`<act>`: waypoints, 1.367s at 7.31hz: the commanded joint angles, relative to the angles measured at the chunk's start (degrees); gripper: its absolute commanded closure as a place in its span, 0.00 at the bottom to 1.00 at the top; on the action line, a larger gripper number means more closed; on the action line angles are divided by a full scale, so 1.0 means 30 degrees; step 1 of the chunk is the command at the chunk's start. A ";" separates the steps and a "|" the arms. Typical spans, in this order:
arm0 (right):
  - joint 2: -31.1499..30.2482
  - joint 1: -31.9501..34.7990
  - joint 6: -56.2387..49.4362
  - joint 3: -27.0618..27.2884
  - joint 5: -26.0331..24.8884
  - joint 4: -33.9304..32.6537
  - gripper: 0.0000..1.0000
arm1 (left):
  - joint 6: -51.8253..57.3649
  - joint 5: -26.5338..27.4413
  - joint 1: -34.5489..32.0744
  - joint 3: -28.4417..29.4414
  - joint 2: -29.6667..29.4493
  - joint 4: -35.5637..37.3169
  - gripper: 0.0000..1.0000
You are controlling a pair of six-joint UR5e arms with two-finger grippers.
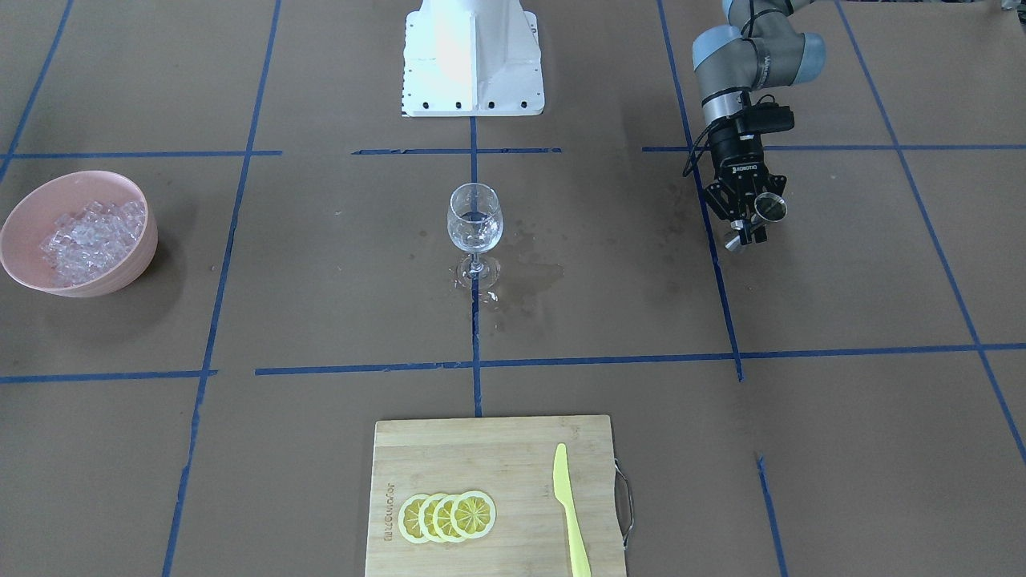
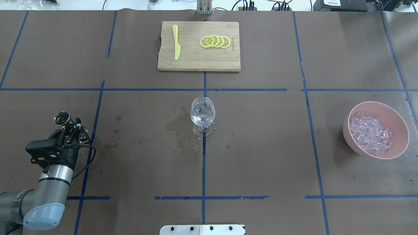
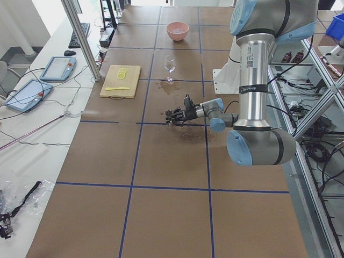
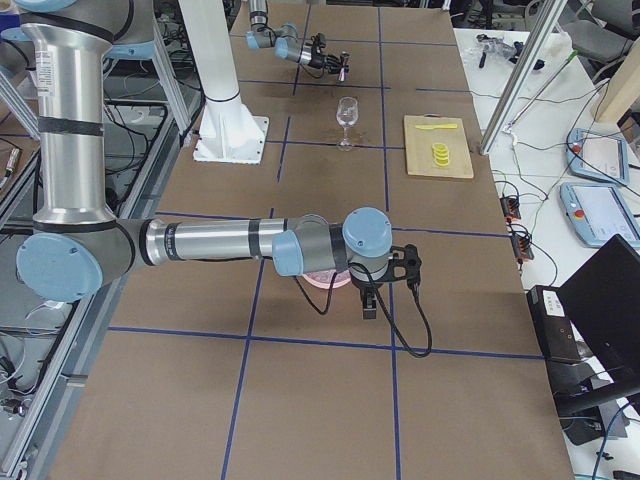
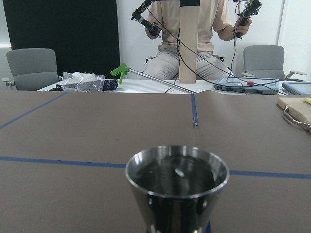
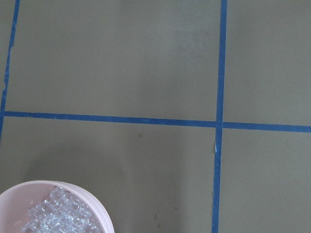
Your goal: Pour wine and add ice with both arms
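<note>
A wine glass [image 1: 475, 224] stands upright at the table's middle with a little clear wine [image 2: 202, 117] in it. My left gripper [image 1: 752, 215] is shut on a steel jigger [image 2: 61, 118], held level above the table well to my left of the glass. In the left wrist view the jigger [image 5: 177, 189] stands upright; I cannot tell whether it holds liquid. Ice cubes [image 2: 369, 133] fill a pink bowl [image 2: 375, 103] at my right. My right gripper [image 4: 371, 298] hangs over that bowl; I cannot tell whether it is open or shut. The right wrist view shows the bowl's rim [image 6: 73, 187].
A wet spill [image 2: 176, 125] darkens the paper beside the glass's foot. A wooden cutting board [image 2: 196, 60] with lemon slices [image 2: 215, 41] and a yellow knife [image 2: 176, 42] lies at the far edge. The white robot base [image 1: 473, 56] stands at the near side.
</note>
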 commanded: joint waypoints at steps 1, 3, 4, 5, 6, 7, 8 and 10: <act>-0.0002 0.0029 0.0000 0.0037 0.0103 0.0006 0.00 | 0.0229 0.0029 -0.0511 -0.1421 0.0117 -0.0010 1.00; -0.0293 0.0000 0.0029 0.0415 0.0397 -0.0023 0.00 | 0.2495 0.0000 -0.1473 -0.1979 -0.1105 -0.0040 1.00; -0.0324 0.0000 0.0029 0.0476 0.0397 -0.0023 0.00 | 0.3472 0.0000 -0.2118 -0.2100 -0.2071 -0.0040 1.00; -0.0324 0.0000 0.0029 0.0447 0.0397 -0.0023 0.00 | 0.4903 -0.0029 -0.2530 -0.2130 -0.2805 -0.0040 1.00; -0.0324 0.0000 0.0029 0.0447 0.0397 -0.0023 0.00 | 0.6657 -0.0088 -0.2882 -0.2101 -0.3132 -0.0040 1.00; -0.0295 0.0000 0.0029 0.0447 0.0368 0.0006 0.00 | 0.8386 -0.0117 -0.3205 -0.2101 -0.3802 -0.0069 1.00; -0.0295 0.0000 0.0029 0.0476 0.0339 0.0035 0.00 | 0.9273 -0.0146 -0.3208 -0.1985 -0.4215 -0.0069 1.00; -0.0295 -0.0464 0.2185 0.1639 0.0134 0.0124 0.00 | 0.9634 -0.1256 -0.3150 -0.1984 -0.5737 -0.0040 1.00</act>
